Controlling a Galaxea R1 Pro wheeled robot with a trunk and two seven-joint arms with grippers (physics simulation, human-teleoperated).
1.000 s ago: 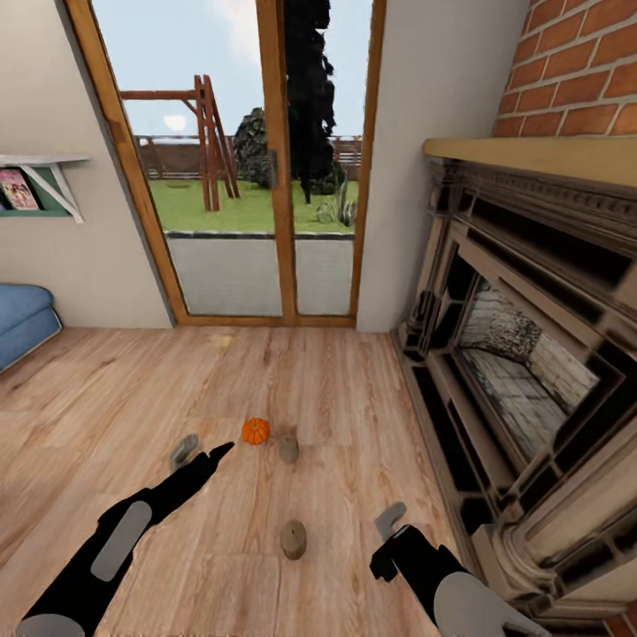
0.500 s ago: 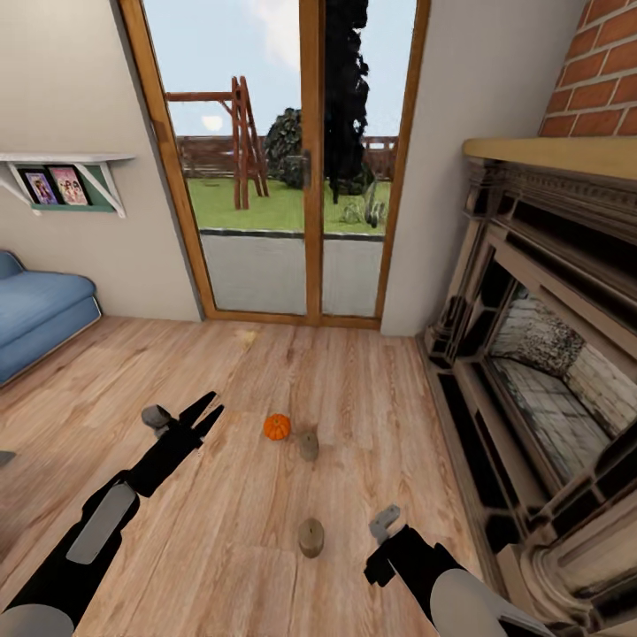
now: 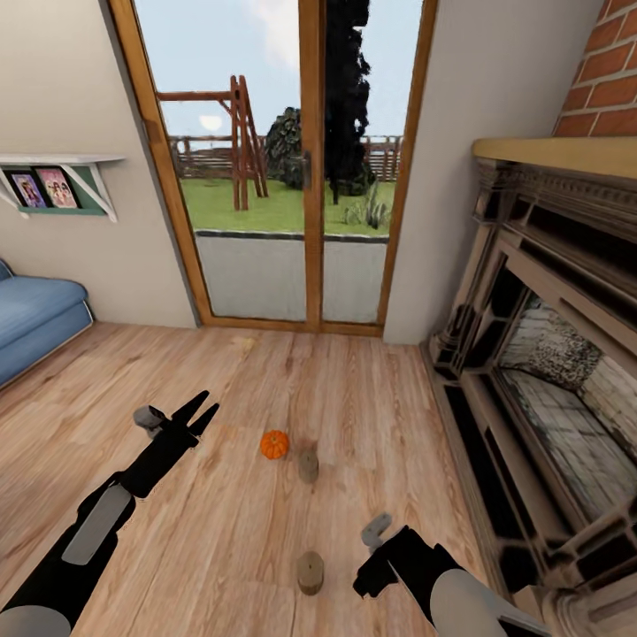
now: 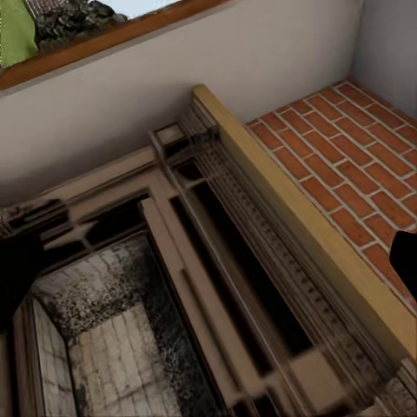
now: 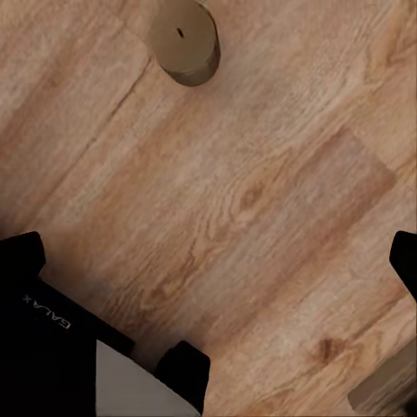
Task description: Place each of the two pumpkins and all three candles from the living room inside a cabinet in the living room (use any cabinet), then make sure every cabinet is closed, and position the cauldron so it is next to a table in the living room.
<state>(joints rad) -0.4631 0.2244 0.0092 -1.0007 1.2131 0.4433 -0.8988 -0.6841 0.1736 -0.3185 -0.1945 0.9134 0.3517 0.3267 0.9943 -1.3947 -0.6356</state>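
- Down on the light wood plank floor [image 3: 221,531], one small orange pumpkin [image 3: 274,444] sits out in the open, roughly midway between the glass doors [image 3: 305,177] and the robot.
- Just beside the pumpkin, on its fireplace side, stands a short tan candle [image 3: 308,465], upright and not quite touching it.
- A second tan candle [image 3: 310,571] stands nearer the robot, well apart from the first; the right wrist view catches it from above [image 5: 184,39], wick dot showing.
- The left gripper [image 3: 199,410] hovers above the floor left of the pumpkin, its two black fingers spread apart in a V with nothing between them.
- In the left wrist view the camera looks across at the ornate dark fireplace [image 4: 174,304] and the red brick chimney [image 4: 339,165].
- The right gripper [image 3: 367,566] hangs low near the closer candle, apart from it; whether its fingers are spread or pressed together, I cannot tell.
- Off to the left, a blue sofa [image 3: 35,318] sits under a wall shelf [image 3: 53,172] with pictures.
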